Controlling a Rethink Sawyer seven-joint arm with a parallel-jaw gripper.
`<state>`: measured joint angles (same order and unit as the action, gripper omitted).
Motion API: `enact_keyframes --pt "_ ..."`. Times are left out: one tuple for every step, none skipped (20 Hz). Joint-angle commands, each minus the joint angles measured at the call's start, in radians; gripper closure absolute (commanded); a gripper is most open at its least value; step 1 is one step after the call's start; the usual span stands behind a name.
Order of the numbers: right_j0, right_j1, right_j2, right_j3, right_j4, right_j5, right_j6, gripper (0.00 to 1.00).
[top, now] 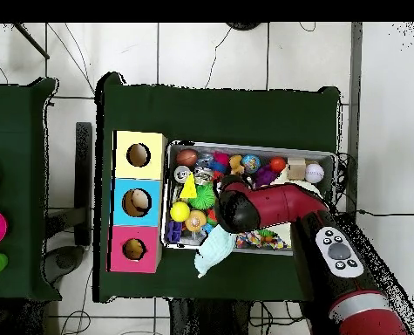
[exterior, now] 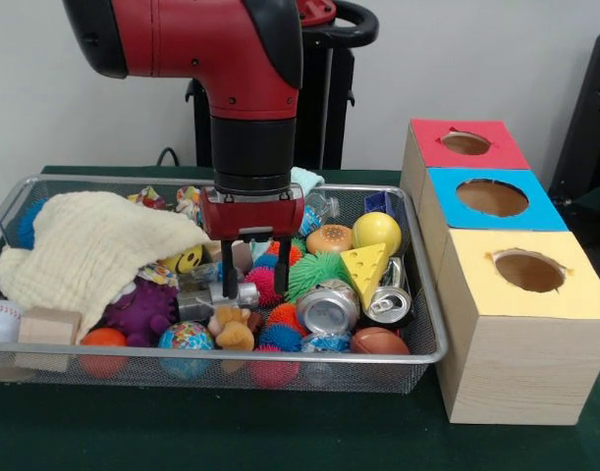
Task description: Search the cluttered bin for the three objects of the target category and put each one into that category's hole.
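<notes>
— Crushed cans [exterior: 327, 306], judged the likely target set: location?
— Two touching, between 3 and 4 o'clock from centre of bin [exterior: 231, 358], front view. Third can [exterior: 221, 294] lying flat, just at 7 o'clock of gripper [exterior: 252, 280].
— Appearance?
— Silver, dented, half sunk among spiky balls.
— Reason for gripper posture?
— Pointed straight down, low inside bin, jaws fully spread and clamping nothing; probably lined up to close on the flat can. Cream cloth [exterior: 93, 245] draped at 9 o'clock, possibly hiding more. Holes [exterior: 528, 270] at 3 o'clock, facing upward for drops.

Bright, even, soft indoor light
</notes>
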<state>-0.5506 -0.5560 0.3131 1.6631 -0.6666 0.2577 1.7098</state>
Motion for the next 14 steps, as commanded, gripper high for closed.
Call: enact_keyframes --pt "0.005 0.037 -0.028 -0.072 -0.018 -0.040 0.080 0.00" --pt "0.002 0.040 -0.026 -0.076 -0.019 -0.039 0.075 0.00" --pt "0.000 0.043 -0.023 -0.083 -0.020 -0.034 0.066 0.00" --pt "-0.004 0.045 -0.019 -0.089 -0.022 -0.029 0.056 0.00" --pt "-0.004 0.046 -0.018 -0.092 -0.023 -0.028 0.052 0.00" --pt "-0.005 0.047 -0.017 -0.095 -0.023 -0.026 0.049 0.00" --pt "-0.008 0.046 -0.018 -0.095 -0.024 -0.026 0.047 0.00" --pt "-0.012 0.048 -0.015 -0.097 -0.023 -0.023 0.044 0.00" --pt "-0.011 0.048 -0.016 -0.095 -0.022 -0.024 0.045 0.00" --pt "-0.010 0.048 -0.015 -0.092 -0.021 -0.025 0.048 0.00" --pt "-0.012 0.050 -0.012 -0.092 -0.019 -0.024 0.047 0.00" --pt "-0.015 0.052 -0.009 -0.091 -0.016 -0.024 0.047 0.00" --pt "-0.013 0.054 -0.009 -0.088 -0.015 -0.027 0.052 0.00" --pt "-0.011 0.055 -0.011 -0.086 -0.014 -0.031 0.057 0.00"
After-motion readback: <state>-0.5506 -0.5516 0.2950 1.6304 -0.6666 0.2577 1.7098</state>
